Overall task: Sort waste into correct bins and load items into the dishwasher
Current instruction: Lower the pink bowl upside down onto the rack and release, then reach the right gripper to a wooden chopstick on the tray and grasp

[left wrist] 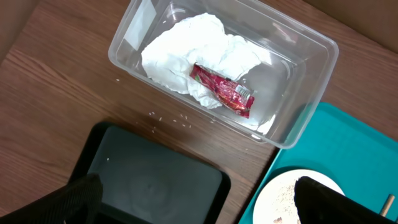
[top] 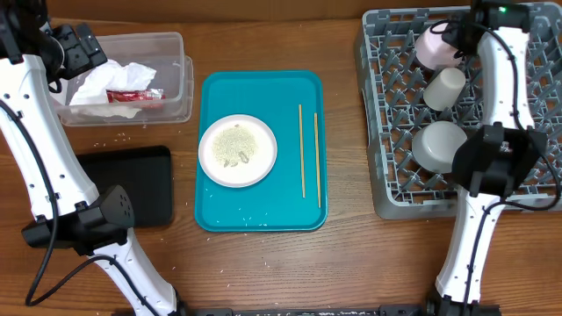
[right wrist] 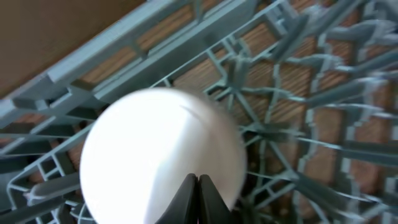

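**Waste binned, rack part loaded, plate and chopsticks waiting**

Reading the overhead view as a clock face, the clear tub (top: 171,66) sat at ten o'clock and already held the crumpled napkin (top: 101,88) with the red wrapper (top: 133,95) lying on it. The black tray (top: 140,171) at eight o'clock looked bare. At three o'clock, the dish rack (top: 395,114) carried the smaller white dish (top: 430,48), the small cup (top: 444,88) and the grey bowl (top: 436,145).

The white plate (top: 211,162) lay on the teal tray (top: 263,92) at the centre, with rice and scraps on it. The two chopsticks (top: 301,149) lay side by side just toward three o'clock of the plate. By my judgement the task was more than half done. The plate needed scraping and racking, and the chopsticks needed loading.

The left hand (left wrist: 202,202) hung above the tub and black tray with its fingers spread wide and holding nothing. The right hand (right wrist: 198,186) hovered over the dish in the rack, fingers pressed together with nothing between them.

The bench (top: 351,263) was brown wood grain. A few loose rice grains (top: 114,136) lay scattered between tub and black tray, and more on the teal tray. Almost nothing of the room showed beyond the bench edges.
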Available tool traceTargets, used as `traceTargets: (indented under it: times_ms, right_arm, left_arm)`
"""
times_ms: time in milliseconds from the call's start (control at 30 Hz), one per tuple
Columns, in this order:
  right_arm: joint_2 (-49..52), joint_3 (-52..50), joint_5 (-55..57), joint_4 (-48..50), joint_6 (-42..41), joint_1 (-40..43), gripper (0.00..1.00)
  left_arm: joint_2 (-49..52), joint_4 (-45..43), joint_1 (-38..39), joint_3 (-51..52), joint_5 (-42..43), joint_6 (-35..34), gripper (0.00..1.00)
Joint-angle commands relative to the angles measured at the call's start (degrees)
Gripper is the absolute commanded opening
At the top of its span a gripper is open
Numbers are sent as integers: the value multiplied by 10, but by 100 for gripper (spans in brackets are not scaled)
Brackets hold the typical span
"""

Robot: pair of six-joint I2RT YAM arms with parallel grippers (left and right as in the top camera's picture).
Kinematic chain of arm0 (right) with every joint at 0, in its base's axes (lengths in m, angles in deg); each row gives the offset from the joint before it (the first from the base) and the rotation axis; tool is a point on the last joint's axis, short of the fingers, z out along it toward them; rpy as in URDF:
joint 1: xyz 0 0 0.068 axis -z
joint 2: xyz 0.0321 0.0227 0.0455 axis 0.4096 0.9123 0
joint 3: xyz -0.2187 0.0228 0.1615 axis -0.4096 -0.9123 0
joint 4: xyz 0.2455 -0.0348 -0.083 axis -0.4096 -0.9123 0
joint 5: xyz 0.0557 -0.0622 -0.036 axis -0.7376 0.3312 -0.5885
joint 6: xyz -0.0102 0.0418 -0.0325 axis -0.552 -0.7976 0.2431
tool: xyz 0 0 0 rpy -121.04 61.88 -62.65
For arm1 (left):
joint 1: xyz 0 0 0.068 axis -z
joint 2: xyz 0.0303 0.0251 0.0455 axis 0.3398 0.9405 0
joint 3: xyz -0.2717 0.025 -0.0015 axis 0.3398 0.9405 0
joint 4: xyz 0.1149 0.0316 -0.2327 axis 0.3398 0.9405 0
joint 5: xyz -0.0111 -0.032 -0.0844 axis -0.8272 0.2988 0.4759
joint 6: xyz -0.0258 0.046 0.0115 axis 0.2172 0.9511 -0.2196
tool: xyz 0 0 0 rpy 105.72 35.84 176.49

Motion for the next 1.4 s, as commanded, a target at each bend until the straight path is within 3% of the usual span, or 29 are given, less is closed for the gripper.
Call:
traceTargets:
  times_ms: [0, 67, 133, 233, 400, 467, 567, 733, 800, 1000, 1200, 1367]
  right_arm:
    - [-112, 6, -49, 6, -2, -3, 5]
    - [-143, 6, -144, 4, -2, -9, 17]
    - [-169, 6, -251, 0, -1, -14, 37]
    - [-201, 6, -378, -20, 3, -26, 54]
    - [-215, 5, -374, -177, 30, -69, 58]
    - [-212, 3, -337, -255, 33, -98, 64]
    - [-210, -3, -292, -327, 33, -158, 84]
    - [-209, -13, -301, -328, 32, -245, 82]
    - [-209, -24, -246, -327, 16, -276, 72]
    - [-209, -105, -14, -313, -96, -360, 70]
    - [-209, -232, -10, -224, -97, -376, 61]
    - [-209, -349, -112, -140, -78, -379, 51]
  left_arm:
    - [-5, -1, -2, 1, -3, 13, 100]
    - [-5, -1, -2, 1, -3, 13, 100]
    - [-5, -1, -2, 1, -3, 13, 100]
    - [-5, -1, -2, 1, -3, 13, 100]
    - [-5, -1, -2, 1, -3, 13, 100]
    - [-5, -1, -2, 1, -3, 13, 100]
    - [-5, -1, -2, 1, -3, 13, 100]
    - [-5, -1, -2, 1, -3, 13, 100]
    - [-5, -1, -2, 1, -3, 13, 100]
    - [-5, -1, -2, 1, -3, 13, 100]
    - [-5, -1, -2, 1, -3, 13, 100]
    - [-5, -1, -2, 1, -3, 13, 100]
